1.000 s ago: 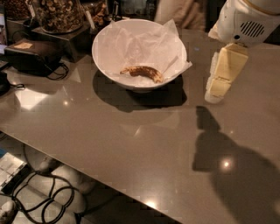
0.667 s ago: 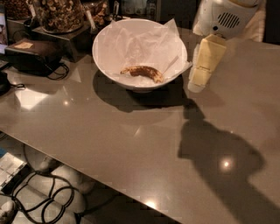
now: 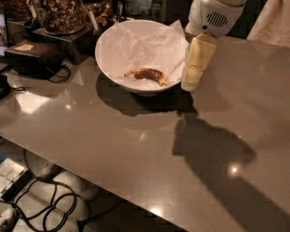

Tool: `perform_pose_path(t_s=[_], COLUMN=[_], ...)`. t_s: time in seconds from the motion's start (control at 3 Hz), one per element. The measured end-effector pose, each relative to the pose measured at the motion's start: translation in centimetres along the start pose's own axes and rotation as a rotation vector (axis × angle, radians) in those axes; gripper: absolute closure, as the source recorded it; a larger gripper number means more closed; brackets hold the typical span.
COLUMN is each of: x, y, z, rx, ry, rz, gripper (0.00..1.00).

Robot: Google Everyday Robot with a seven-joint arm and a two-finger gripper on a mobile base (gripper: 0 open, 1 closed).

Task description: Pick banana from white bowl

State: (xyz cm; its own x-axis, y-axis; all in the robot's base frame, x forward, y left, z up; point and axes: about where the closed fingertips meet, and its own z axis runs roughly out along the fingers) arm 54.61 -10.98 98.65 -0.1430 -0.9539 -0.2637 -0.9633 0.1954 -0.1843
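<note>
Currently the gripper (image 3: 191, 81) hangs tip-down just beside the right-hand outer wall of the white bowl (image 3: 107, 68), outside the rim and above the bench (image 3: 113, 149). It holds nothing. Whether it is spread or pressed together cannot be told, because it presents as one pale block seen side-on. The bowl stands toward the far edge of the bench, nearer the far left corner than the far right one. The banana (image 3: 147, 74) lies on its side at the bottom of the bowl, resting on the crumpled paper liner (image 3: 136, 45), with its curve opening downward toward the near edge. The paper rises highest along the far and right sides of the bowl, directly between the gripper and the fruit. This probably explains the gripper's height, since a descent from above the rim avoids both wall and paper. The approach step appears to be in hand, and the grasp has not begun. The next move calls for a shift leftward over the rim, then a drop onto the banana's middle. A glass jar of nuts (image 3: 61, 13) and a black case (image 3: 34, 56) occupy the far left corner, well apart from the working path.
</note>
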Motion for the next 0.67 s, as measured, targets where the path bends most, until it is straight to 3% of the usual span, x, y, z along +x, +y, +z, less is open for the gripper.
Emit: perform_pose_path(t_s=[0.67], x=[-2.5], y=[-4.1], z=[3.0], rx=[-0.072], ry=[-0.062], rz=[0.117], gripper=[0.00])
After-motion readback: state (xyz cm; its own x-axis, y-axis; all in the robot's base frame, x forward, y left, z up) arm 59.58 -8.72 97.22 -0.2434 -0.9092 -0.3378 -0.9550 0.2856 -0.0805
